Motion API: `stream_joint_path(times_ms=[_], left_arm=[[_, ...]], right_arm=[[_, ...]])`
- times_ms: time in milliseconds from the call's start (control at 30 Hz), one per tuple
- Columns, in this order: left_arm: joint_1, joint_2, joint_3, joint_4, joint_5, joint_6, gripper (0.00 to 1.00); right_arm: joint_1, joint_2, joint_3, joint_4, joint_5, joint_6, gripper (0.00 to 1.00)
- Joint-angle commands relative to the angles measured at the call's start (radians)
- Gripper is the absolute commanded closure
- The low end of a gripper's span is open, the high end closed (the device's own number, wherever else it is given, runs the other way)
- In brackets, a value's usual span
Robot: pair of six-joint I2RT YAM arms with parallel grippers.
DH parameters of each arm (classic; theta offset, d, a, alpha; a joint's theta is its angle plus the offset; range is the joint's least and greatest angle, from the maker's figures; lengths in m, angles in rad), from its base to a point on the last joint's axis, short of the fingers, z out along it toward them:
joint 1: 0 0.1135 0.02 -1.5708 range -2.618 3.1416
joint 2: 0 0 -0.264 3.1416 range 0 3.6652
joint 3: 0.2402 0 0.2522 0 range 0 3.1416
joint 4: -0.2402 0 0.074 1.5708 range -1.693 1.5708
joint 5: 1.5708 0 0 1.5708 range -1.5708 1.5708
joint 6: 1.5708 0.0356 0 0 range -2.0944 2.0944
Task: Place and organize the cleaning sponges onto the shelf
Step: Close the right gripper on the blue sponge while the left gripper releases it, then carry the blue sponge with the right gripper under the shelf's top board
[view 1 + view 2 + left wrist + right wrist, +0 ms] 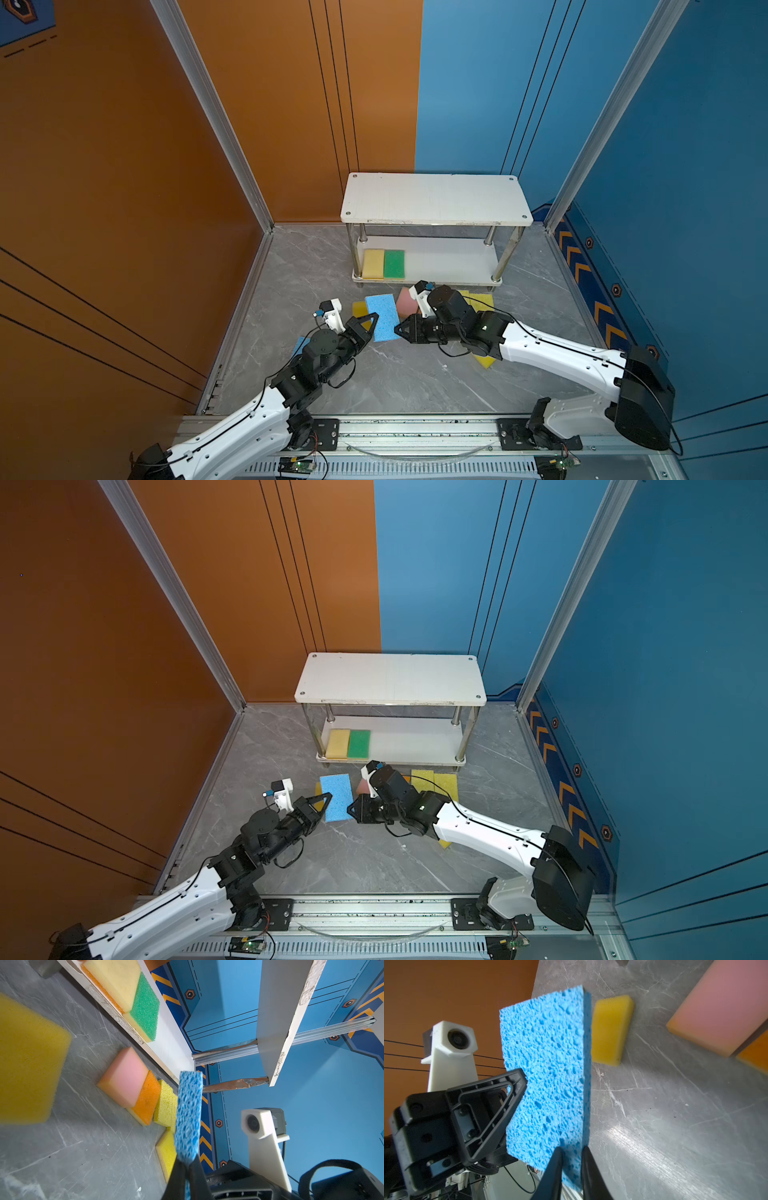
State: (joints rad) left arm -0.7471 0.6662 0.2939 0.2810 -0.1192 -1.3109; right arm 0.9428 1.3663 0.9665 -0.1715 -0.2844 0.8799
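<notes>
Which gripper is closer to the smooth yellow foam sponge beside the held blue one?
Left. The left gripper hangs just beside the yellow sponge; the right gripper is across the blue sponge.

blue sponge [382, 318], white shelf [432, 199], grey marbled floor [415, 374]

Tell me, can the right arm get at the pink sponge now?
Probably not yet: the right gripper grips the blue sponge that the left gripper holds, so its jaws are taken. The pink sponge lies on the floor beside its wrist.
</notes>
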Motion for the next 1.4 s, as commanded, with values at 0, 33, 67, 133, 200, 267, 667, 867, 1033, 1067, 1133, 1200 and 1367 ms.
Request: stream_joint_path(times_ms=[0, 33, 67, 133, 200, 267, 667, 867, 1033, 1067, 1133, 1200, 1367], left_arm=[[0.006, -0.008, 0.03, 0.015, 0.02, -0.004, 0.97], [0.005, -0.008, 0.03, 0.015, 0.021, -0.004, 0.97], [0.006, -0.008, 0.03, 0.016, 0.021, -0.004, 0.97], [0.005, -0.008, 0.03, 0.015, 0.021, -0.004, 0.97], [0.006, -0.008, 0.029, 0.016, 0.021, -0.002, 0.97], [0.008, -0.008, 0.028, 0.016, 0.021, -0.001, 0.94], [0.087, -0.127, 0.11, -0.281, 0.078, 0.126, 0.29], [0.144, -0.218, 0.184, -0.541, 0.131, 0.235, 0.25], [0.174, -0.242, 0.19, -0.611, 0.196, 0.269, 0.24], [0.177, -0.244, 0.188, -0.619, 0.206, 0.272, 0.24], [0.182, -0.247, 0.185, -0.632, 0.221, 0.276, 0.24], [0.191, -0.252, 0.179, -0.642, 0.232, 0.28, 0.24], [0.217, -0.267, 0.167, -0.657, 0.262, 0.282, 0.23]], right_arm=[[0.002, 0.01, 0.006, 0.031, -0.018, 0.003, 0.91], [0.001, 0.01, 0.006, 0.031, -0.018, 0.004, 0.94], [0.002, 0.01, 0.005, 0.03, -0.016, 0.004, 0.98], [0.002, 0.009, 0.005, 0.027, -0.013, 0.004, 1.0], [-0.001, 0.008, 0.003, 0.025, -0.007, 0.004, 1.0], [-0.002, 0.002, 0.0, 0.024, -0.002, 0.004, 1.0], [-0.149, -0.126, -0.063, -0.053, 0.048, -0.037, 1.0], [-0.327, -0.147, -0.063, -0.089, 0.066, -0.087, 1.0], [-0.412, -0.059, 0.0, -0.089, 0.094, -0.139, 1.0], [-0.425, -0.031, 0.02, -0.088, 0.098, -0.149, 1.0], [-0.444, 0.026, 0.057, -0.088, 0.105, -0.169, 1.0], [-0.457, 0.086, 0.103, -0.088, 0.105, -0.19, 1.0], [-0.476, 0.222, 0.201, -0.088, 0.091, -0.216, 1.0]])
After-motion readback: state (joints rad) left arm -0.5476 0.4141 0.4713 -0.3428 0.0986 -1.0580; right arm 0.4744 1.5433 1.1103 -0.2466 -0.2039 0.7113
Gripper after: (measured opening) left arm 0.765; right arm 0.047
